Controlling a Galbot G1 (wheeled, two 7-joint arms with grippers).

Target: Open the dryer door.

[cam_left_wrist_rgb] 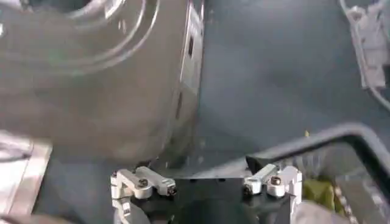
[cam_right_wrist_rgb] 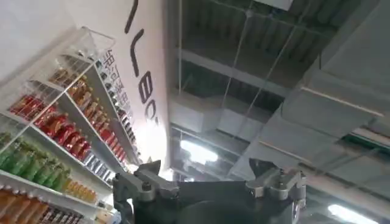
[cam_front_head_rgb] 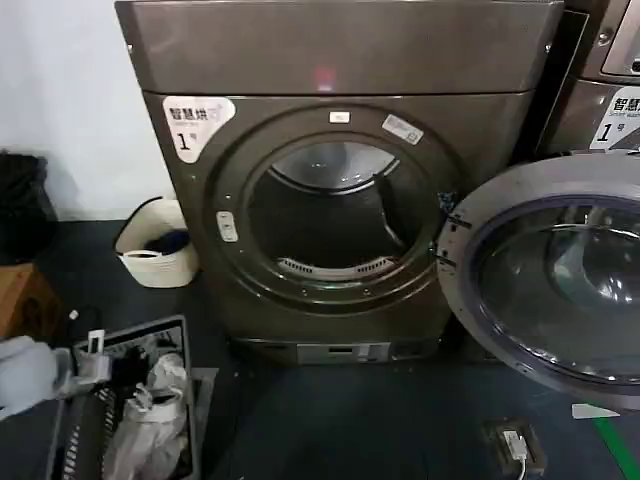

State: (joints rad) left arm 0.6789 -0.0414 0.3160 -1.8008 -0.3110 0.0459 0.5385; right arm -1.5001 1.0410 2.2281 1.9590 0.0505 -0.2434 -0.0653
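The dryer door [cam_front_head_rgb: 560,290] stands swung wide open to the right of the grey-bronze dryer [cam_front_head_rgb: 340,60], its grey inner face and dark glass turned toward me. The round drum opening [cam_front_head_rgb: 335,215] is uncovered. My left arm [cam_front_head_rgb: 30,372] is low at the near left, away from the door. In the left wrist view the left gripper [cam_left_wrist_rgb: 207,179] is open and empty, hovering over a dark basket rim [cam_left_wrist_rgb: 341,131] near the dryer's lower front [cam_left_wrist_rgb: 91,91]. The right gripper [cam_right_wrist_rgb: 206,173] is open and empty, pointing up at a ceiling.
A white basket [cam_front_head_rgb: 157,250] with dark cloth sits on the floor left of the dryer. A dark crate with clothes [cam_front_head_rgb: 140,400] is at the near left. A second machine [cam_front_head_rgb: 610,100] stands behind the open door. A small device [cam_front_head_rgb: 515,445] lies on the floor.
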